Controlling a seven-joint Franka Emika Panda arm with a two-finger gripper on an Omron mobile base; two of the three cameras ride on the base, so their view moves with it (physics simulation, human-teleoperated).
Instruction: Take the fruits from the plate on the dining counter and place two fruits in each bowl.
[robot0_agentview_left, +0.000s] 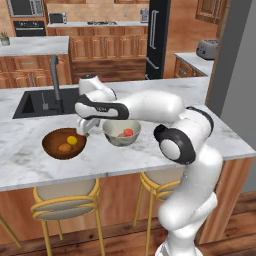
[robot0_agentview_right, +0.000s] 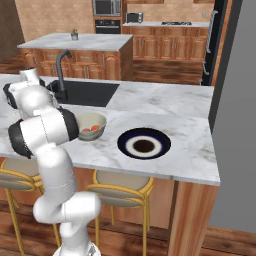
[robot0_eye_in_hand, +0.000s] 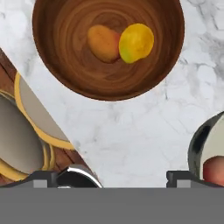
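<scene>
Fruits look sorted — orange fruit (robot0_eye_in_hand: 103, 43) and yellow fruit (robot0_eye_in_hand: 136, 42) sit touching in the wooden bowl (robot0_eye_in_hand: 65, 65), two reddish fruits (robot0_agentview_left: 126, 133) in the cream bowl (robot0_agentview_left: 114, 139) just beside it. Plate (robot0_agentview_right: 161, 146) on the tabletop (robot0_agentview_right: 190, 107) is bare. My claw (robot0_agentview_left: 85, 127) hangs over the gap between the bowls, spread wide, holding nothing. By my read, placing is done — only backing off remains.

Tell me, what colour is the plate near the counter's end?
Dark navy plate with a pale ring and dark centre, clearest in the right base view.
</scene>
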